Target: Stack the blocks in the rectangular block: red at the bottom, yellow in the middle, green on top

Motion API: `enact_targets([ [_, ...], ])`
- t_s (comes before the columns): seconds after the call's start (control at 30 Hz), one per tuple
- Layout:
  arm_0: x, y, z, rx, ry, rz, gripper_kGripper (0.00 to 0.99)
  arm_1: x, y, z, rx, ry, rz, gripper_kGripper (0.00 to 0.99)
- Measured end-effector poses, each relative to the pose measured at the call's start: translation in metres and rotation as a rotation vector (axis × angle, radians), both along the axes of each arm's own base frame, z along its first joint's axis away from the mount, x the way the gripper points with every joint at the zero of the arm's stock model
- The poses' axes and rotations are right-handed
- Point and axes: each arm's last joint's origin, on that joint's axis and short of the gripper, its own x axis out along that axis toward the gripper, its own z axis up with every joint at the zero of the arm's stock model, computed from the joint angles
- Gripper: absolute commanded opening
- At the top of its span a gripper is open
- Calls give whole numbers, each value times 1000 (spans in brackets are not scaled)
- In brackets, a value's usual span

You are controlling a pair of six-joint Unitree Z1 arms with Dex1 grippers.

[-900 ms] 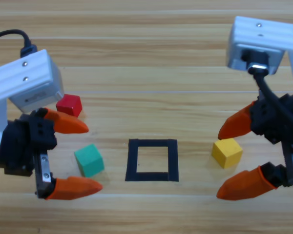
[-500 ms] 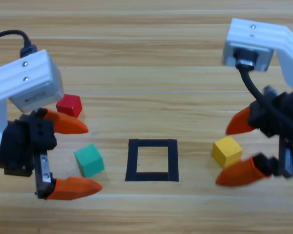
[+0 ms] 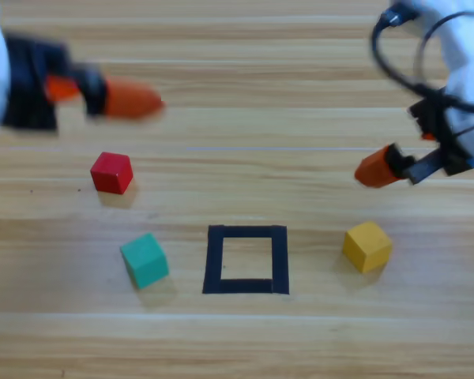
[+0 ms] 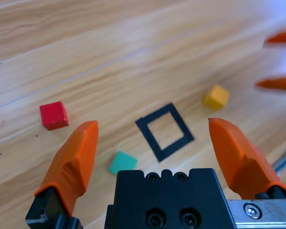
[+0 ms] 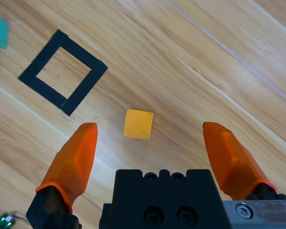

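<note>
The red cube (image 3: 111, 172) sits on the table at the left, with the teal-green cube (image 3: 144, 260) below it. The black tape square (image 3: 246, 234) lies hollow in the middle, and the yellow cube (image 3: 367, 246) rests to its right. My left gripper (image 3: 103, 95) hovers blurred at the top left, above the red cube. Its wrist view shows the jaws open and empty over the red cube (image 4: 53, 115), green cube (image 4: 123, 162) and tape square (image 4: 164, 131). My right gripper (image 3: 379, 167) hangs open above the yellow cube (image 5: 138, 124), touching nothing.
Bare wooden tabletop surrounds the three cubes. The right arm's black cable (image 3: 395, 55) loops at the top right. In the left wrist view the right arm's orange jaws (image 4: 279, 83) show at the far right edge.
Both arms have pulled up and back. The left gripper left the green cube and swung to the top left. The right gripper lifted away from the yellow cube. The cubes have not moved.
</note>
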Motion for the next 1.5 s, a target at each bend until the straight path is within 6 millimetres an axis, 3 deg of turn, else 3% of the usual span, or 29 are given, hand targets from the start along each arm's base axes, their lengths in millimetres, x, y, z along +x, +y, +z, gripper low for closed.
enact_targets([
  [0.13,20,15,23,-112,114,232,990,14,16,-27,-67,52,-3,969],
  [0.23,38,19,17,-81,227,327,990,25,29,-43,-111,88,-4,968],
  [0.33,58,15,11,3,321,375,990,37,44,-57,-167,133,-4,968],
  [0.5,113,-6,6,207,424,362,990,61,73,-87,-274,227,-21,966],
  [0.63,155,-24,-18,386,490,317,990,66,76,-115,-327,286,-27,950],
  [0.77,179,-20,-50,460,568,276,990,71,69,-118,-323,311,-42,916],
  [0.93,194,7,-54,425,613,267,990,76,57,-124,-315,363,-61,747],
  [0.97,196,11,-55,422,621,274,990,76,55,-126,-316,373,-62,658],
  [1.07,204,18,-65,420,652,289,988,75,47,-125,-292,394,-51,249],
  [1.13,212,18,-78,424,672,293,986,74,41,-128,-280,395,-43,110],
  [1.2,219,16,-88,423,674,293,985,73,39,-128,-272,390,-38,69],
  [1.4,227,13,-111,431,700,289,982,58,23,-113,-230,369,-34,66],
  [1.5,228,12,-119,427,713,283,974,54,19,-108,-182,362,-50,0],
])
